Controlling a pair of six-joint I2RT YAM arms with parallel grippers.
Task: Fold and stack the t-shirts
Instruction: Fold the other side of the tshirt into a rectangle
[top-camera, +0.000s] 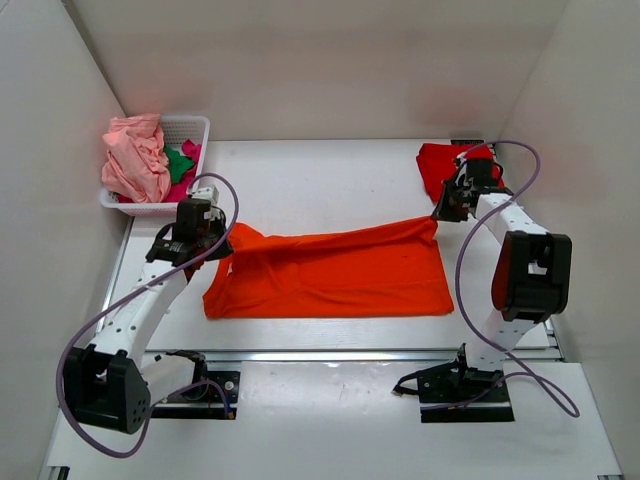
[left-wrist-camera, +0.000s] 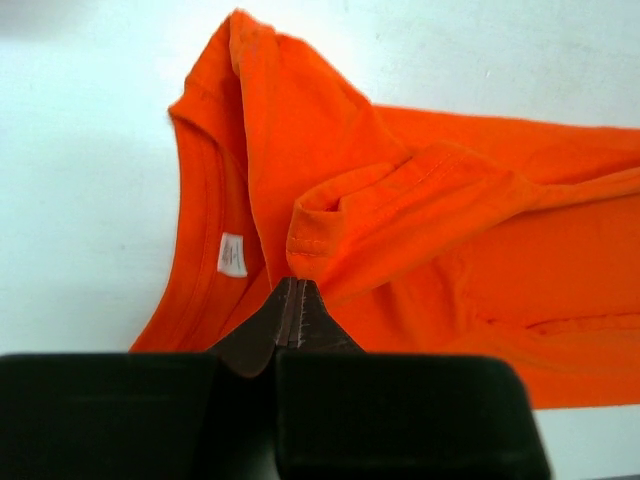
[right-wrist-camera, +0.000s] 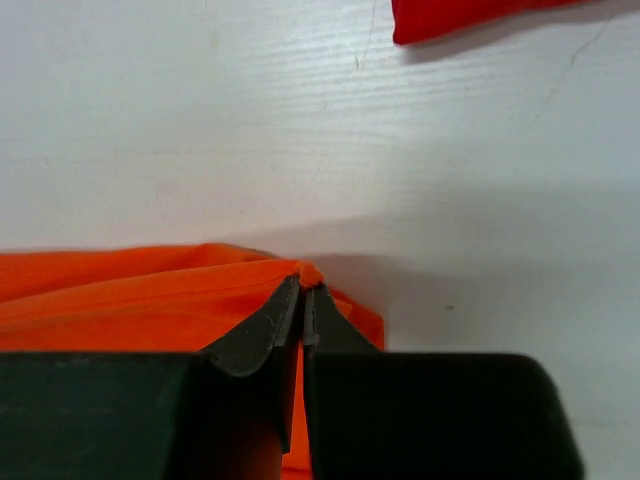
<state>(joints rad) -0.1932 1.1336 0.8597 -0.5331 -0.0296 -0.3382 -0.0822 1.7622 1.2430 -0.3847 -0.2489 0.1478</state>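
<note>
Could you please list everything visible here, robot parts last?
bright orange cloth t-shirt: one, orange, spread mid-table.
red cloth t-shirt: one, red, table's far right.
white plastic mesh basket: one, white, far left corner.
pale pink cloth shirt: one, pink, heaped in the basket.
green cloth shirt: one, green, in the basket.
magenta cloth shirt: one, magenta, in the basket.
white table: one, white, under everything.
left gripper: one, black, shut on the orange t-shirt's left end.
right gripper: one, black, shut on its right end.
</note>
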